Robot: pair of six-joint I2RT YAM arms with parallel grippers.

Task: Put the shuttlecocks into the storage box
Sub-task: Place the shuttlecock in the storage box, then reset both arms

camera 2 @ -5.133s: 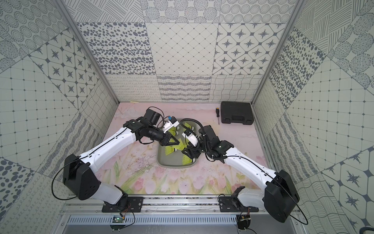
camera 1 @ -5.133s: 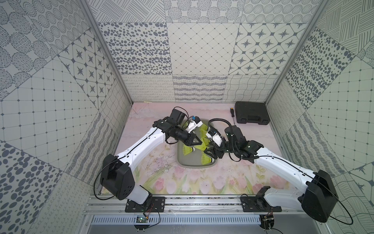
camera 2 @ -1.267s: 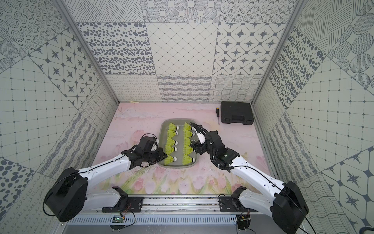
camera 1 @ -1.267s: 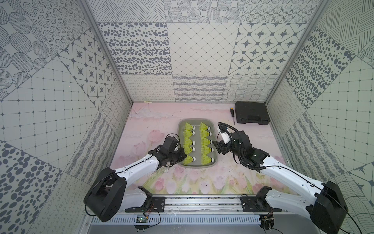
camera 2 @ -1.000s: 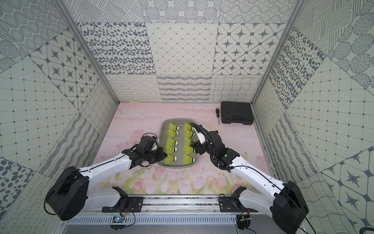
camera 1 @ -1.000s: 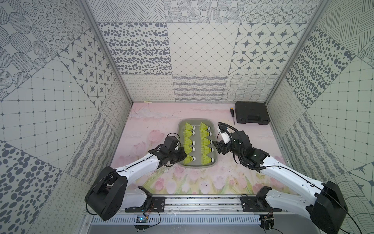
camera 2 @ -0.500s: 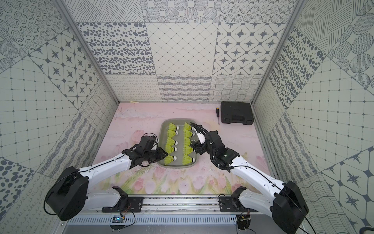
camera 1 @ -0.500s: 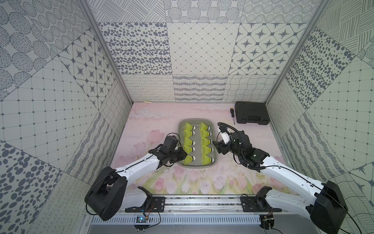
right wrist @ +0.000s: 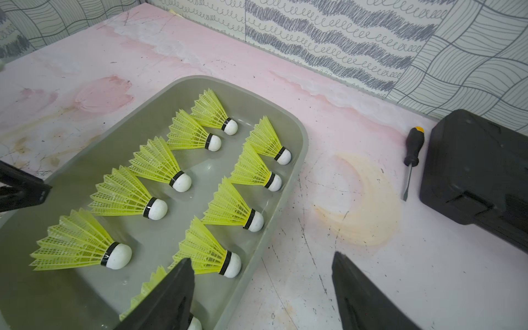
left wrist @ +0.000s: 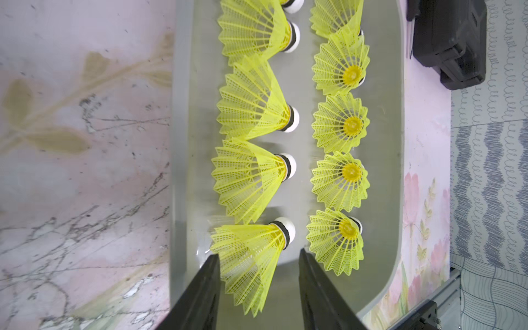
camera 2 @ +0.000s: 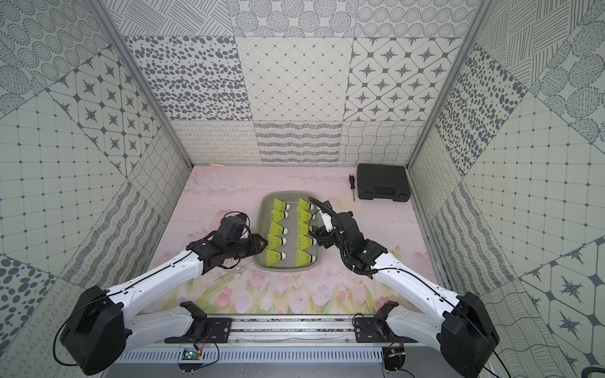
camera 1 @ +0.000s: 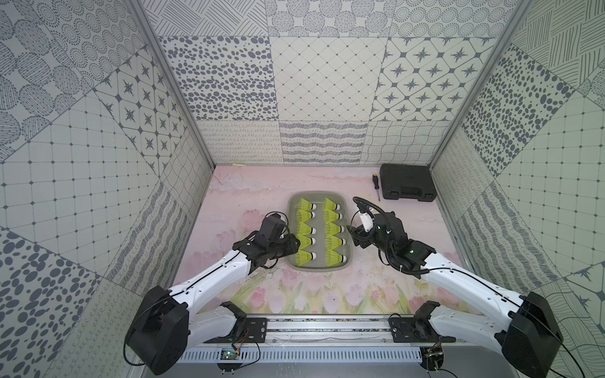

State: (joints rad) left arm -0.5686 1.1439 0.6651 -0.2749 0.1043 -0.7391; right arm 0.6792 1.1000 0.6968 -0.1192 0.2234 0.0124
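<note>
All ten shuttlecocks (camera 1: 304, 230) lie in the grey box (camera 1: 316, 265), in two rows of five with their white tips pointing the same way. None shows on the pink surface (camera 1: 248, 196). The left pincer (left wrist: 258, 254) hangs over the box's left wall with its jaws spread, clear of the corner shuttlecock, so that piece looks released. The right pincer (right wrist: 261, 257) hangs released and empty over the box's opposite wall. The placing step seems finished. Next, the left pincer should back away along the skirt's axis without snagging the mesh or nudging the neighbour.
</note>
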